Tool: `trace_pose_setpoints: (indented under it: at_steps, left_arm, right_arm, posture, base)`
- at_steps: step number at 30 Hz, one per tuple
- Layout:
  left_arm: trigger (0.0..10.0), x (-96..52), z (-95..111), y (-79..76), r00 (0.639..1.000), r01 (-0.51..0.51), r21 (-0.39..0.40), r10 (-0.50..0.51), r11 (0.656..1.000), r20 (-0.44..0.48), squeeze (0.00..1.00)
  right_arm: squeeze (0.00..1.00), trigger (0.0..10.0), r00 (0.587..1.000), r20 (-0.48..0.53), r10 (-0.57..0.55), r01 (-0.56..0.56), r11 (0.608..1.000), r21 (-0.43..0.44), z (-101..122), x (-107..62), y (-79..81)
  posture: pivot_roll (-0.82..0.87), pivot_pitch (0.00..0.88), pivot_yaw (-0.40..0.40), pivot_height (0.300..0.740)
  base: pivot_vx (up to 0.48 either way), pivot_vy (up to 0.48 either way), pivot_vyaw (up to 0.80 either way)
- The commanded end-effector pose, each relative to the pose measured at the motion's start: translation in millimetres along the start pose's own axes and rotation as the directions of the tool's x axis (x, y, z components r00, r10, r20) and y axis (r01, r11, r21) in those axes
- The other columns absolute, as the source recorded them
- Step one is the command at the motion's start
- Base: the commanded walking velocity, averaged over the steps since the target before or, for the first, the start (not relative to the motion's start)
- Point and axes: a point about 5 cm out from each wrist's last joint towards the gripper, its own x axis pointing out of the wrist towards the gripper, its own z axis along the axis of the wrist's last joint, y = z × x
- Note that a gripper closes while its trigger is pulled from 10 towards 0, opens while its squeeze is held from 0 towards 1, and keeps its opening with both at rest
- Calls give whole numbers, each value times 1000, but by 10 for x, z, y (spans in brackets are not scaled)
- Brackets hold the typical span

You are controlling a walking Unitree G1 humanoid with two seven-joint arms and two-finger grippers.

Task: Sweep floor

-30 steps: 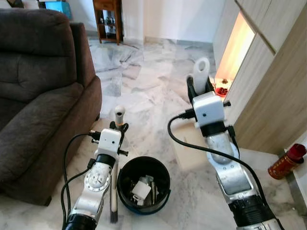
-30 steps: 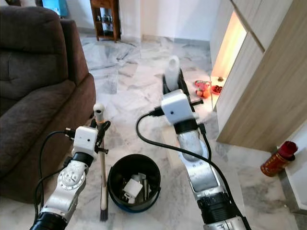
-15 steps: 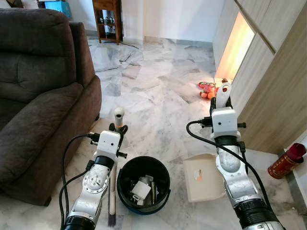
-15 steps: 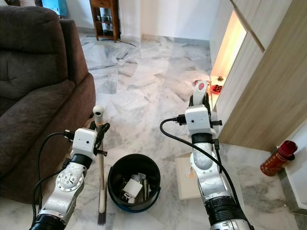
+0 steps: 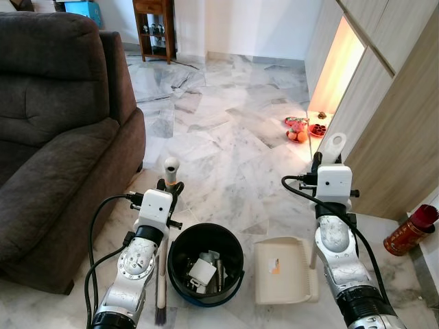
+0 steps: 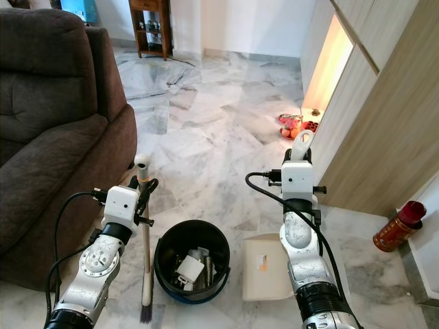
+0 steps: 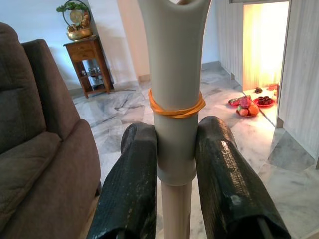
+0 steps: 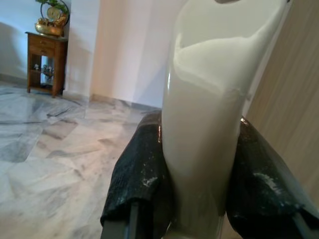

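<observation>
Marble floor (image 5: pixel 226 130); broom (image 5: pixel 162 274) bristles in full view.

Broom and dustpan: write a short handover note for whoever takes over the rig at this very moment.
Left gripper is shut on the broom, upright with bristles on the floor left of the black bin.
Right gripper is shut on the dustpan handle; the pan sits flat on the marble floor, right of the bin.
Done: the bin already holds some scraps.
Left: whether more sweeping is needed cannot be told; if so, sweep debris into the pan and tip it into the bin.
</observation>
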Motion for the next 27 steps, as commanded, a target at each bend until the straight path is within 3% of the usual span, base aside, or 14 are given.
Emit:
trace_pose_setpoints:
  at_steps: [1, 27]
  left_arm:
    - [10000, 21, 124, 32, 998, -4, 1, 4, 1000, 62, 0]
    - [10000, 2, 121, 48, 998, 2, 3, -3, 1000, 62, 0]
  right_arm:
    - [0, 10000, 998, 56, -4, 3, 1000, 19, 94, 69, -40]
    - [0, 10000, 1000, 9, -7, 6, 998, 69, -36, 42, -77]
  posture:
    - [118, 0, -25, 740]
    - [120, 0, -24, 740]
  base:
    - [0, 0, 0]
    - [0, 0, 0]
